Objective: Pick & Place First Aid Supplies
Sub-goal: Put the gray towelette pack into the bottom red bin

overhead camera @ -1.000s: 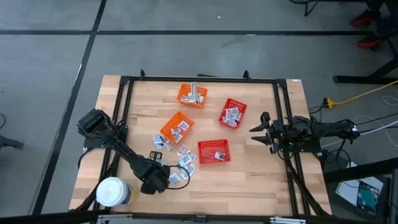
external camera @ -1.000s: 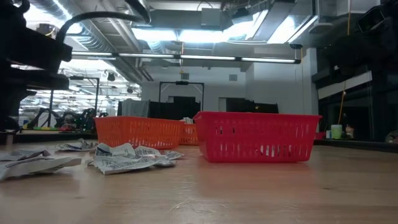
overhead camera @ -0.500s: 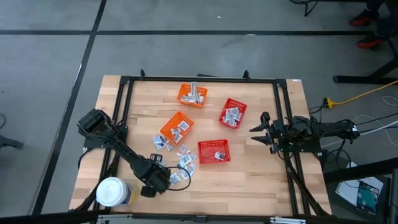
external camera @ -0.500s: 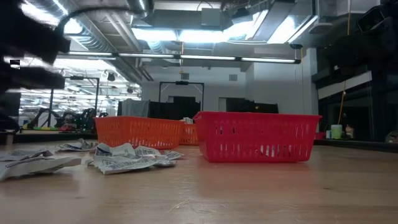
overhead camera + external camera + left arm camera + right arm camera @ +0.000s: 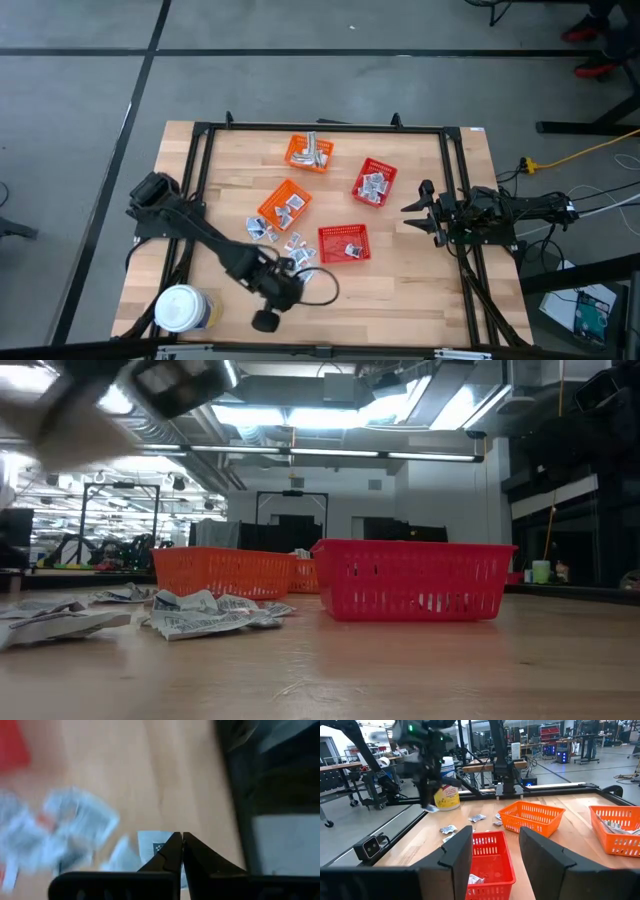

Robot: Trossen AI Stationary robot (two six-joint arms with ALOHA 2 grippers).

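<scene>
- In the left wrist view the loose sachets are smeared with blur; their print is unreadable.
- The sachet behind the left gripper is half hidden by its closed tips.
- In the low view the red basket hides whatever lies inside it.

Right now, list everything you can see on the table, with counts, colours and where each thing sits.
Orange baskets: two, orange, far middle and centre, sachets inside.
Red baskets: two, red, right of centre and near centre, sachets inside.
Loose sachets: several, silvery-white, on the wood between the centre orange basket and the left gripper.
Jar: one, white lid, near-left corner.
Table: one, light wood, black frame.
Left gripper: shut on a sachet, near the table's front middle.
Right gripper: open, waiting at the right edge.
</scene>
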